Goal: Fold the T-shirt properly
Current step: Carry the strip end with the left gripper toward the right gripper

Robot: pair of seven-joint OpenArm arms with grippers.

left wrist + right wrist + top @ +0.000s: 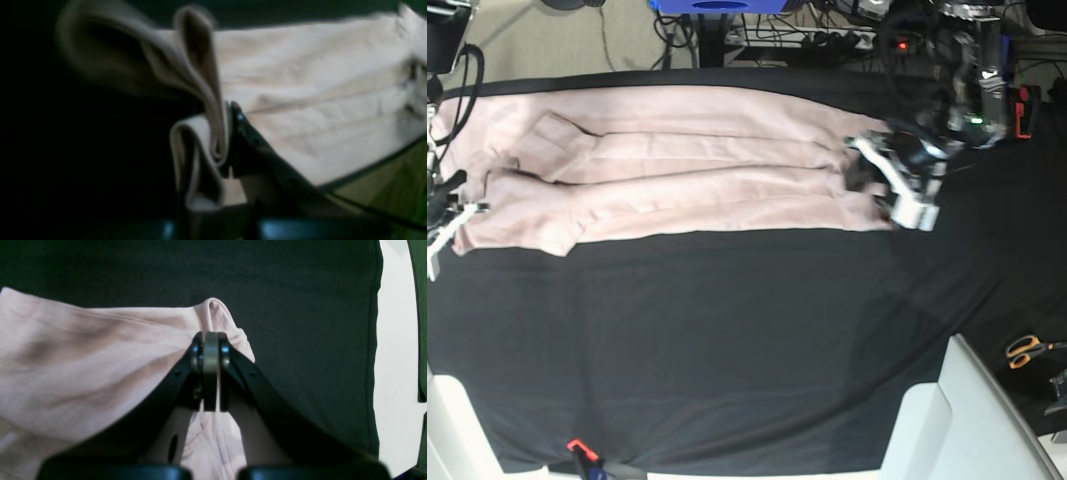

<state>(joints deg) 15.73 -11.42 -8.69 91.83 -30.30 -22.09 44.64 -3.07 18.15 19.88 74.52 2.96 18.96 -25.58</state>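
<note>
1. The T-shirt [677,170] lies in a long folded band across the far side of the desk [727,350].
2. The left hand [227,140] pinches a bunched edge at one end of the T-shirt; the right hand [210,350] clamps the opposite end.
3. An uneven pull risks tearing thin cloth free, spoiling the fold.

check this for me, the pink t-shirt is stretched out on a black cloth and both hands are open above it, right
Not quite. The T-shirt does lie stretched on the black cloth, but neither hand is open: the right hand is shut on its fabric in the right wrist view, and the left hand pinches a fold in the left wrist view.
</note>
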